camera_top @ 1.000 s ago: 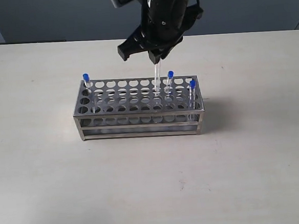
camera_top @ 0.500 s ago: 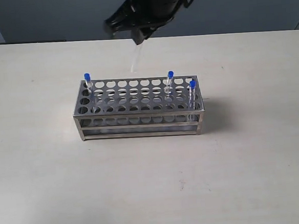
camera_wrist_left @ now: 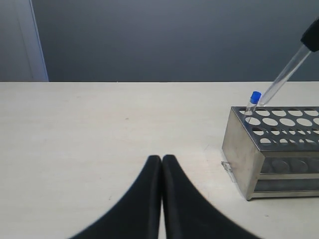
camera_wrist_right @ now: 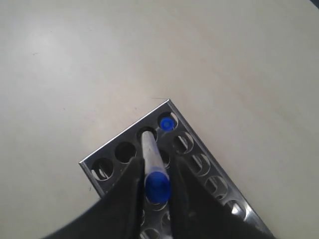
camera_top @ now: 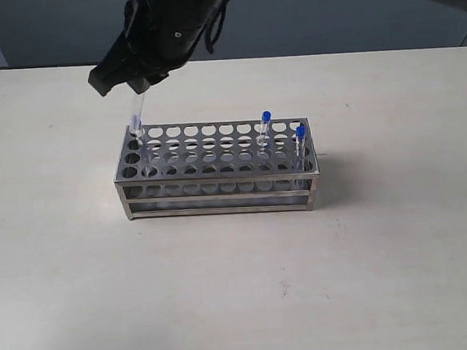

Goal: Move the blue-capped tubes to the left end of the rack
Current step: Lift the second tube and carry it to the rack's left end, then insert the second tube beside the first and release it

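While the right gripper (camera_wrist_right: pixel 156 174) pinches the held tube (camera_wrist_right: pixel 148 147) just under its blue cap, the job looks about half done. The seated tube (camera_wrist_left: pixel 255 96) already stands in the far corner hole at the nine o'clock end of the rack (camera_top: pixel 218 184). The held tube hangs tilted with its lower tip at the hole just beside it; whether the tip has entered, I cannot tell. A third tube (camera_top: pixel 265 125) and a fourth tube (camera_top: pixel 300 142) wait at the three o'clock end.

Most holes at the nine o'clock end are vacant, so there is room to set tubes down. The tight spot is the seated tube's cap, close to the incoming glass, and the steel rim of the hole, which the tilted tip could catch unless it is straightened. The table (camera_top: pixel 241 286) lies open around the rack. The left gripper (camera_wrist_left: pixel 162 159), fingers pressed together on nothing, sits well apart from it.
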Motion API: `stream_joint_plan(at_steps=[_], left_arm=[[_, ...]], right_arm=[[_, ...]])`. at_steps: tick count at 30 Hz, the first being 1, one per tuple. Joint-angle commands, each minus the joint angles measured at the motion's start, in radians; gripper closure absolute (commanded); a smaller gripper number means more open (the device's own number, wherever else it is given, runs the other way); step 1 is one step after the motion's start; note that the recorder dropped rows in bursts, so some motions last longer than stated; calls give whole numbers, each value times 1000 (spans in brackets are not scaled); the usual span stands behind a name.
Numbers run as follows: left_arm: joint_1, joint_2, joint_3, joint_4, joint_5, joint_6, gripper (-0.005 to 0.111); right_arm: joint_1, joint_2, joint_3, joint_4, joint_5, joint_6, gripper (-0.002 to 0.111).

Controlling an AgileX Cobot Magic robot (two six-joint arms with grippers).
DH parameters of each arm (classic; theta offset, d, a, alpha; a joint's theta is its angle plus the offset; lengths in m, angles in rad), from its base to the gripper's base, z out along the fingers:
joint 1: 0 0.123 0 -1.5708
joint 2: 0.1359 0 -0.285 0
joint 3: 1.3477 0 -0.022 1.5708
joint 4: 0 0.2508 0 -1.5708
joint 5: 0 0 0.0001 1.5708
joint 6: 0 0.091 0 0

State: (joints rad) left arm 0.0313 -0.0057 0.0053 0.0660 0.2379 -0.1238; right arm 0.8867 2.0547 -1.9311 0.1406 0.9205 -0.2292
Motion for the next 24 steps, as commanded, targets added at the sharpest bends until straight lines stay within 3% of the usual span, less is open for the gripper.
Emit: stream_joint_plan(at_steps=[1,24], left_arm=[[-6,6,-5,2,-7,1,106],[-6,6,-5,2,-7,1,106]], right_arm=[[3,63,-101,2,70,-19,108],[5,219,-139,58,84,-60,108]])
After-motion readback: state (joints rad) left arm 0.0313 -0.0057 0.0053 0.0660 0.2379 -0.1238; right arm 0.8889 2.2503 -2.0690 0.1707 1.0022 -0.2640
